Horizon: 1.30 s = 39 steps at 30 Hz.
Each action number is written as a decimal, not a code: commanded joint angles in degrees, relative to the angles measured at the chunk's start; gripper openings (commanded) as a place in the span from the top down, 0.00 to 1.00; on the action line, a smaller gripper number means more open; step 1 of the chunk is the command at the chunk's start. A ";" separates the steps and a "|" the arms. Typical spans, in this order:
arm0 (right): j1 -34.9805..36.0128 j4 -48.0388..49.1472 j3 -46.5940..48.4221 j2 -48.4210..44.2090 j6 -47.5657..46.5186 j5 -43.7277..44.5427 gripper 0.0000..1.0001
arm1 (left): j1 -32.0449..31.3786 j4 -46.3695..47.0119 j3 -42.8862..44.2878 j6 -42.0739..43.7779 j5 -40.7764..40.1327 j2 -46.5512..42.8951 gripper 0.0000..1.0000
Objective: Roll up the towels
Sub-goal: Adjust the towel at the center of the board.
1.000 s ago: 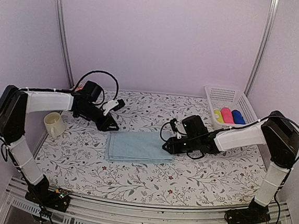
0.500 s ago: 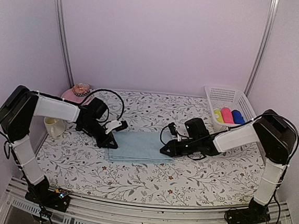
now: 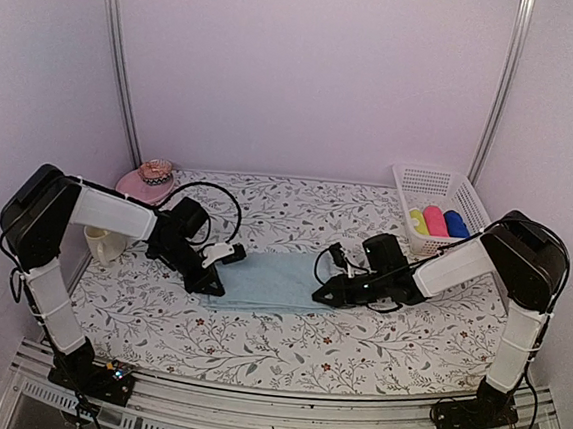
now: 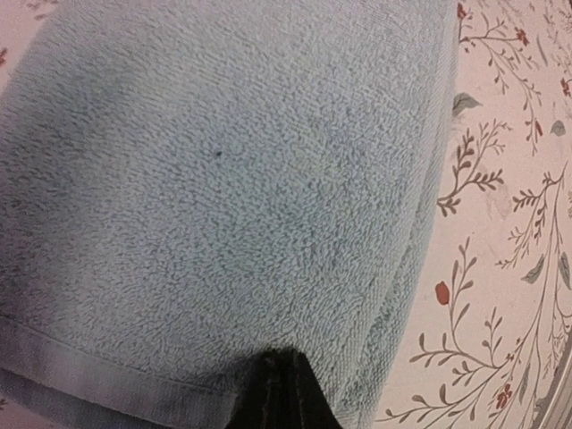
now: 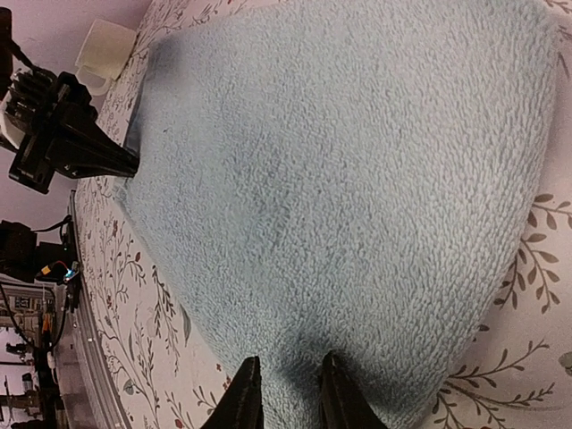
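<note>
- Far L, back corner: a patterned bowl on a pink plate is seen on the white floral-print table cover [image 3: 356, 341]. A cream mug [image 3: 101, 243] is set nearer the front, partly hidden by the L arm.
- The left gripper [image 3: 216, 285] is lowered at the L edge of the towel. In the wrist view its fingers [image 4: 279, 393] are pressed together into one dark point over the hem. Whether any cloth is pinched can't be told.
- The pale aqua blue terry towel [image 3: 266, 281] is laid flat and unrolled at approx. table centre, between the two grippers.
- The right gripper [image 3: 320, 296] is placed at the towel's R edge. Its fingertips [image 5: 243, 398] are held a little apart, nothing clamped, w/ the towel's pile seen in the gap.
- Far R, back: a white perforated plastic basket [image 3: 435, 177] is set by the wall. The deep royal blue towel [image 3: 456, 224] is lying in it as a roll, on the R side, just beside a pink roll [image 3: 435, 220]. A yellow roll [image 3: 417, 222] is seen L of that.
</note>
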 commanded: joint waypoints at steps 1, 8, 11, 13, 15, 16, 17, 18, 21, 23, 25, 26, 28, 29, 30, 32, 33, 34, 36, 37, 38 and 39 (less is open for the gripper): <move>-0.35 -3.64 -0.53 1.01 -0.45 -1.03 0.75 | -0.95 -3.83 -0.32 1.88 0.51 -0.26 0.91; -0.31 -9.65 4.59 -7.52 -3.59 2.19 0.70 | -0.13 -7.49 4.48 2.75 4.17 -4.95 0.53; -0.35 -12.25 8.19 -7.77 -4.91 4.83 0.68 | 0.33 -7.07 6.93 1.82 3.99 -5.36 0.44; -0.35 -13.40 10.88 -6.49 -5.65 6.41 0.68 | 0.84 -5.77 8.20 0.89 3.28 -4.85 0.44; -0.31 -14.09 13.66 -4.80 -5.92 8.31 0.67 | 1.44 -3.50 8.97 -0.30 1.29 -3.96 0.46; -0.36 -14.29 14.94 -3.64 -6.08 9.45 0.67 | 1.70 -2.23 9.26 -0.79 0.25 -3.27 0.47; -0.48 -14.59 16.28 -2.44 -6.32 10.17 0.67 | 2.03 -1.21 9.65 -1.12 -0.50 -2.51 0.50; -0.54 -14.91 17.49 -1.15 -6.45 10.78 0.67 | 2.38 -0.46 10.15 -1.25 -0.98 -1.58 0.53; -1.19 -15.09 20.52 2.75 -6.53 11.56 0.67 | 3.64 1.20 11.66 -2.12 -1.59 1.23 0.56; -1.74 -15.20 21.43 5.28 -6.29 11.63 0.67 | 4.16 2.59 11.87 -2.47 -2.24 2.71 0.58; -2.41 -15.21 21.46 7.30 -5.94 11.37 0.67 | 4.27 3.62 11.51 -2.38 -3.36 3.95 0.59; -2.67 -15.10 21.47 8.09 -5.75 11.28 0.67 | 4.27 3.81 11.30 -2.29 -3.61 4.85 0.60; -2.96 -15.17 20.86 9.54 -5.28 11.17 0.67 | 4.23 3.75 10.73 -2.24 -3.76 5.98 0.61; -2.99 -15.20 20.61 9.97 -5.26 11.17 0.67 | 4.18 3.75 10.38 -2.14 -3.97 6.51 0.61; -2.97 -15.20 20.33 10.27 -5.22 11.01 0.67 | 4.12 3.67 10.03 -2.02 -4.19 6.99 0.61; -2.99 -15.16 20.26 10.68 -5.25 10.70 0.67 | 4.00 3.67 9.55 -1.74 -4.71 7.85 0.61; -2.97 -15.20 20.29 10.71 -5.32 10.43 0.67 | 4.05 3.56 9.49 -1.71 -5.06 8.17 0.60; -2.99 -15.16 20.38 10.62 -5.46 10.12 0.67 | 4.02 3.36 9.53 -1.71 -5.07 8.45 0.60; -2.97 -15.18 20.62 10.17 -5.51 9.82 0.67 | 4.01 3.16 9.69 -1.75 -5.46 8.38 0.58; -2.94 -15.33 20.74 9.78 -5.63 9.58 0.67 | 4.01 3.10 9.80 -1.79 -5.57 8.20 0.57; -2.94 -15.43 20.92 9.29 -5.72 9.26 0.67 | 4.01 3.01 9.97 -1.80 -5.58 7.85 0.56; -2.94 -15.47 21.07 8.70 -5.90 8.91 0.67 | 4.00 2.90 10.19 -1.82 -5.57 7.31 0.54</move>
